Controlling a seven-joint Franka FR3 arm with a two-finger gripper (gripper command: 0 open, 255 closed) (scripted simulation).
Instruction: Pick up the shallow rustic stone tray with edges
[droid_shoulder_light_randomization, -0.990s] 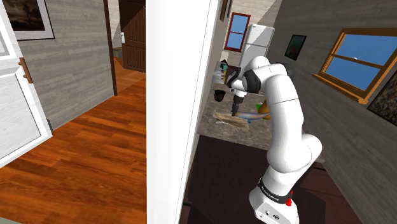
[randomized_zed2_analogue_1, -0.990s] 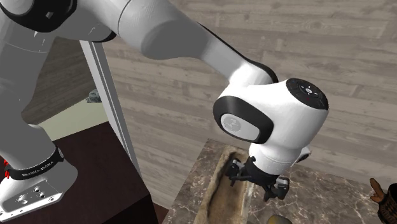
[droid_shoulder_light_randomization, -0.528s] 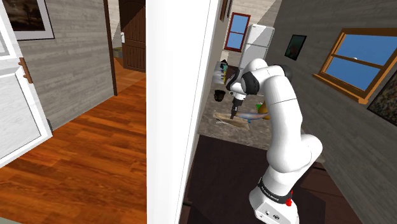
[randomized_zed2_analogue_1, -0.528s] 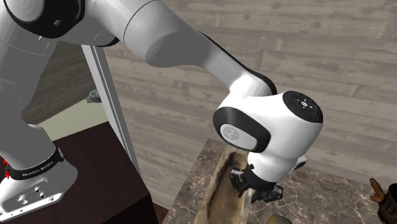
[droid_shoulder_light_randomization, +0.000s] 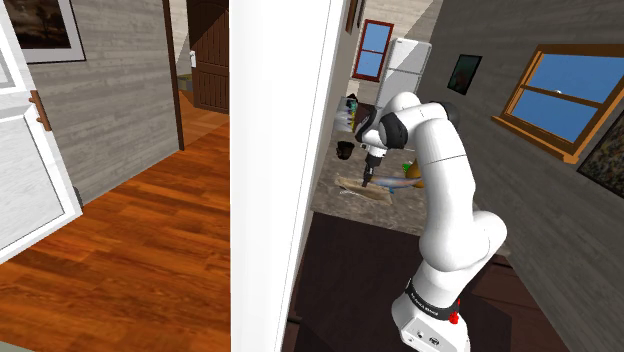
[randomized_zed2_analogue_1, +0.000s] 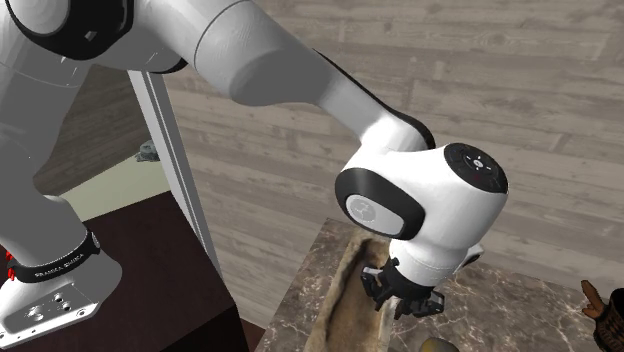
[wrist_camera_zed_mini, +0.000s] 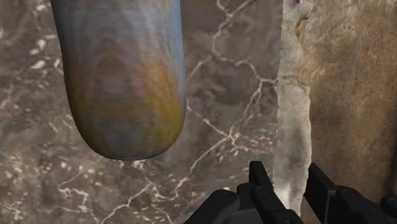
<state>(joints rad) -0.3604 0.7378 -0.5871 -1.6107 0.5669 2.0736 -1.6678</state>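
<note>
tan mottled tray (wrist_camera_zed_mini: 343, 89); brown marble counter (wrist_camera_zed_mini: 222, 114) (white veins); black fingers (wrist_camera_zed_mini: 259, 180).

Even, fairly bright light fills all three views, with soft, faint shadows and matte surfaces.

House interior, kitchen corner, white fridge (droid_shoulder_light_randomization: 408, 62), marble counter (randomized_zed2_analogue_1: 520, 300), framed pictures (droid_shoulder_light_randomization: 464, 73), wooden floor (droid_shoulder_light_randomization: 130, 245), blue-paned windows (droid_shoulder_light_randomization: 560, 95)
</note>
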